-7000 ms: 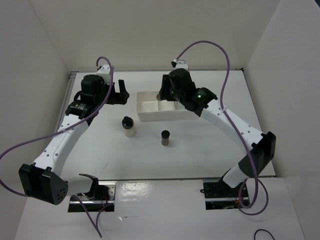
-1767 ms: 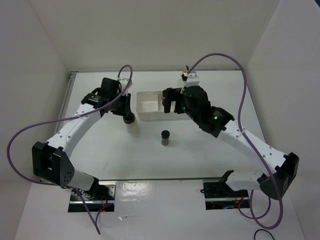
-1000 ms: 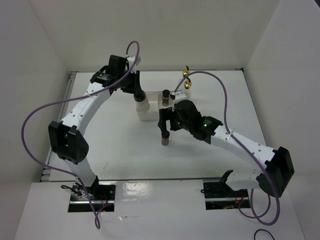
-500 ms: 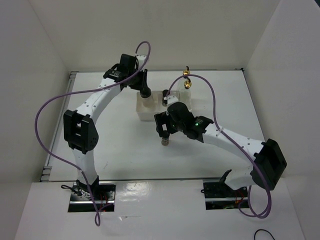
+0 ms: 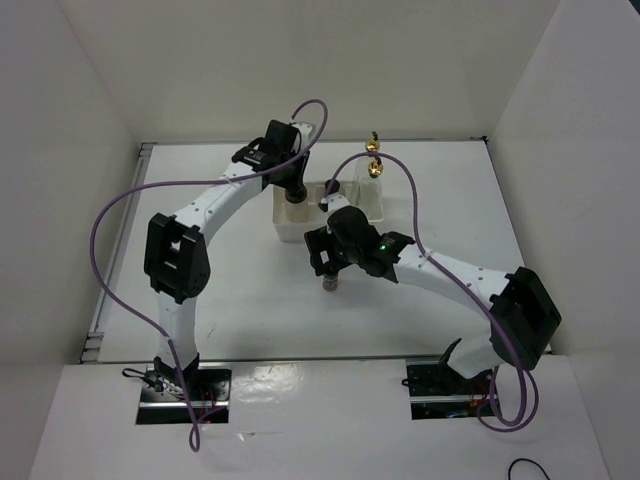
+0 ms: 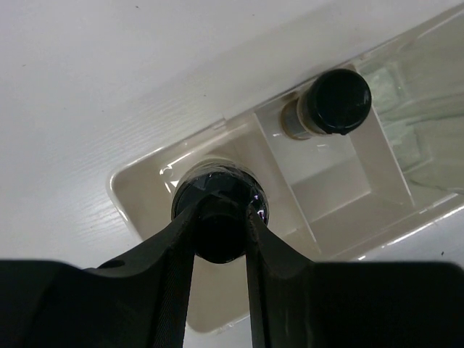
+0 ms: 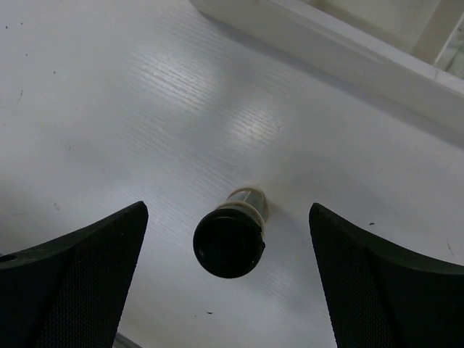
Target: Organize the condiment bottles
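My left gripper point(image 6: 220, 235) is shut on the black cap of the whitish jar point(image 6: 217, 197), which sits low in the left compartment of the white tray point(image 6: 138, 210). A small dark spice jar point(image 6: 330, 105) stands in the middle compartment. Two tall glass bottles point(image 5: 373, 172) with gold spouts fill the tray's right end. A second dark jar point(image 7: 230, 235) stands alone on the table in front of the tray. My right gripper point(image 7: 227, 212) hangs open right above it, one finger on each side and neither touching. From the top view this gripper point(image 5: 327, 264) partly hides that jar point(image 5: 329, 286).
The tray's front wall point(image 7: 341, 51) lies just beyond the lone jar. Purple cables arc above both arms. White walls close in the table on the left, back and right.
My left gripper has carried the whitish jar right and back, into the tray's left compartment. My right gripper has moved down and toward the front of the table and now hangs directly over the lone jar.
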